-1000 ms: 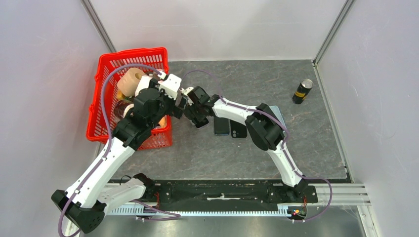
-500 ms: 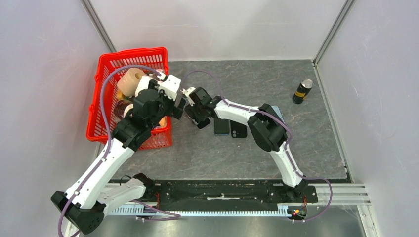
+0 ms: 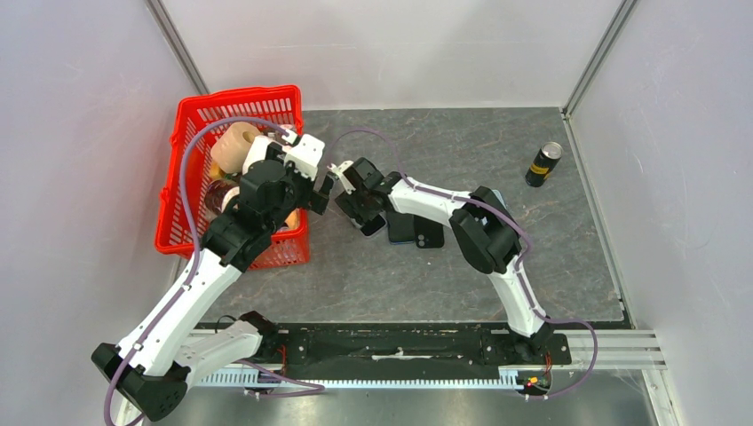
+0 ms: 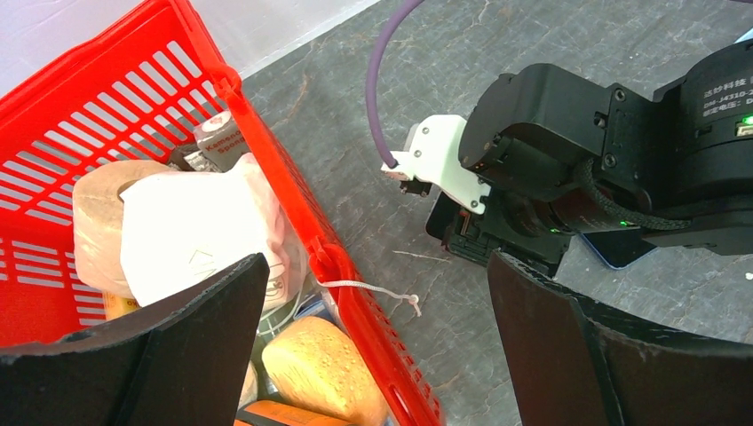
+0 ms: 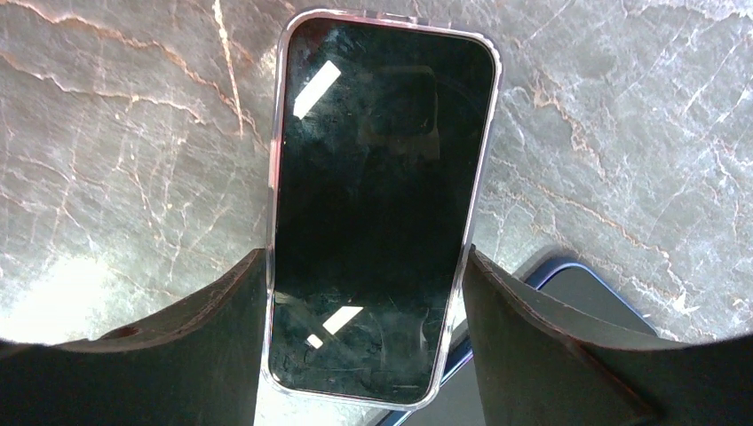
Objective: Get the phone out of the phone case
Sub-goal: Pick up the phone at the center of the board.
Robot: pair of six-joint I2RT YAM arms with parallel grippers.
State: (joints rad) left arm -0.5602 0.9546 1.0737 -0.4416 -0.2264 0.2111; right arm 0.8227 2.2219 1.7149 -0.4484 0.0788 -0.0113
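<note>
Phone: screen up, in clear phone case, at 3 o'clock of red basket, over grey table.
Right gripper: clamped on the case's long edges.
Left gripper: jaws wide apart, empty, above basket rim.
Writing: "DM-J4310" on right arm's motor.

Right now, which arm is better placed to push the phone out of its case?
Left, probably. The right hand grips the cased phone by its edges, so it is occupied; the left hand hangs open and empty beside it.
</note>
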